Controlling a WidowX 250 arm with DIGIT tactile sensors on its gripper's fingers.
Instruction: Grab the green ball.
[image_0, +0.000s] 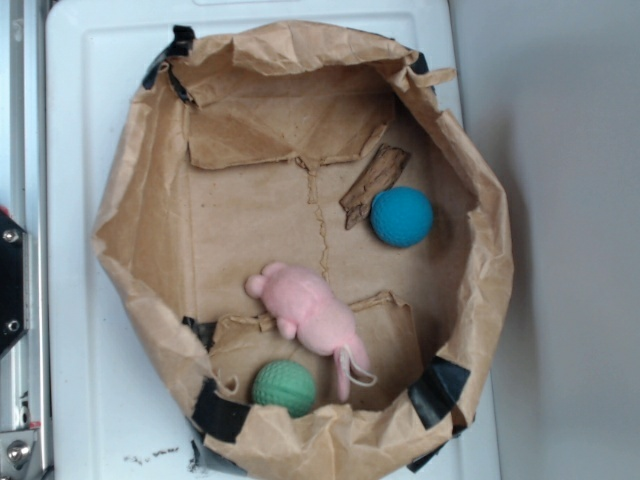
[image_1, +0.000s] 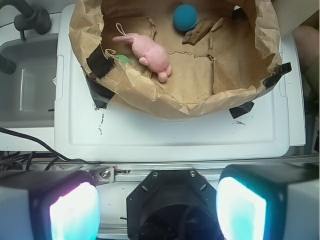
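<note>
The green ball (image_0: 284, 388) lies inside a brown paper-lined basket (image_0: 140, 250), at its near-left corner, next to a pink plush toy (image_0: 310, 312). In the wrist view only a sliver of the green ball (image_1: 123, 59) shows behind the folded paper rim. My gripper (image_1: 158, 212) is open and empty, its two fingers wide apart at the bottom of the wrist view, well back from the basket and above the robot base. The gripper is not seen in the exterior view.
A teal-blue ball (image_0: 402, 217) and a piece of bark (image_0: 372, 183) lie at the basket's far side. The basket stands on a white lid (image_1: 170, 135). A grey sink (image_1: 25, 95) and cables (image_1: 30, 145) are at the left.
</note>
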